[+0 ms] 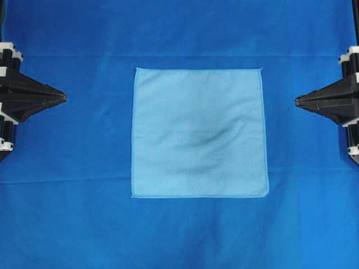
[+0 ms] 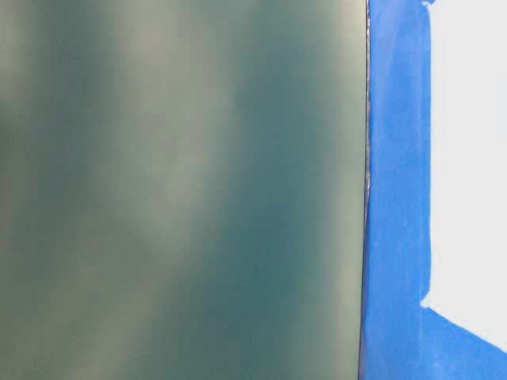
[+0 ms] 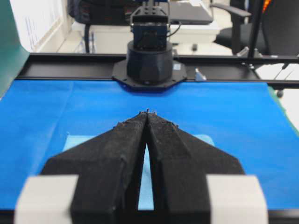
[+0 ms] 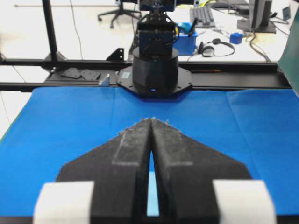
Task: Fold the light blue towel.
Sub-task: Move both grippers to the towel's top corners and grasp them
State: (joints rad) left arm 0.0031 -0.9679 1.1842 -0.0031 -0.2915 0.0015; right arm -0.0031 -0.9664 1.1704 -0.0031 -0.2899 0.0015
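Overhead view: light blue towel [image 1: 199, 133] lies spread flat and square in the middle of the bench, on the darker blue covering [image 1: 179, 33]; no edge is lifted or doubled.
Towel surface: one soft shadowed ripple near its centre; hem visible all round; corners squared to the bench edges.
Left gripper [image 1: 61, 98]: at the left margin, well apart from the towel, pointing level toward it; fingers [image 3: 124, 144] pressed together to a point, holding nothing.
Right gripper [image 1: 298, 101]: at the right margin, mirrored, clear of the towel but nearer to it; fingers [image 4: 133, 147] closed tip to tip, empty.
Wrist views: each looks along its own closed fingers to the opposite arm's base [image 3: 149, 65] on the far side; a strip of pale towel shows below the left fingers.
Table-level view: blocked by a blurred grey-green panel [image 2: 182, 190]; only one towel edge with two corners shows at the right, looking white.
Placement, judged: both arms look parked symmetrically so either can reach a towel edge; the towel is between them, nearer the right one.
Progress, judged: folding not begun.
Next need, judged: fingers must part and descend on a hem or corner.
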